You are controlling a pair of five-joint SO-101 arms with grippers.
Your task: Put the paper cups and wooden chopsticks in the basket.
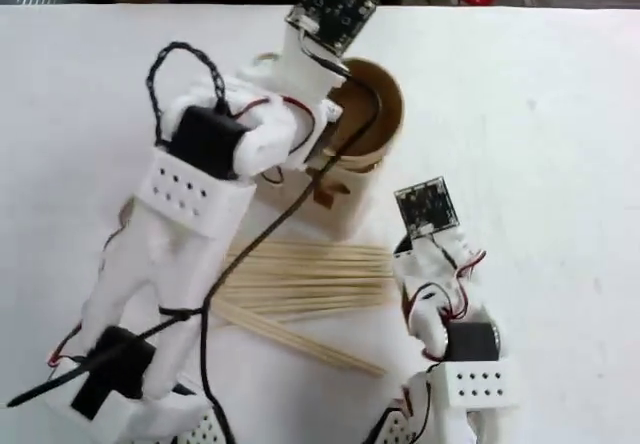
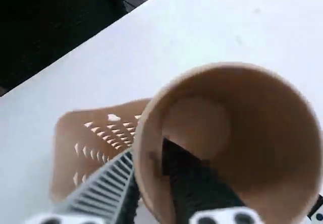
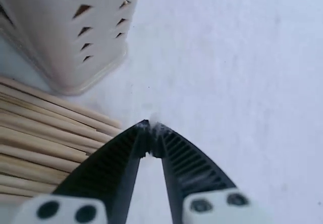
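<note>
Left wrist view: the brown paper cup (image 2: 237, 133) is held by its rim, mouth open toward the camera. The left gripper (image 2: 149, 151) is clamped on the cup wall, with one black ribbed finger (image 2: 189, 178) inside the cup and the other outside it. The beige perforated plastic basket (image 2: 86, 148) lies just beyond the cup and is partly hidden by it.

High view: the cup (image 1: 375, 104) sits at the far centre of the white table (image 1: 540, 114), overlapping the far part of the basket (image 1: 345, 204). Whether the cup rests in the basket or hangs over it cannot be told. The bundle of pale wooden chopsticks (image 1: 300, 279) lies flat on the table just near of the basket, running left to right. Two sticks lie askew across the near side of the bundle.

Right wrist view: the right gripper (image 3: 150, 129) is at the table surface, just right of the chopstick (image 3: 40, 143) ends. Its two black fingers meet at the tips with nothing between them. The basket (image 3: 75, 32) stands beyond the chopsticks, its lower edge touching or just beside them.
</note>
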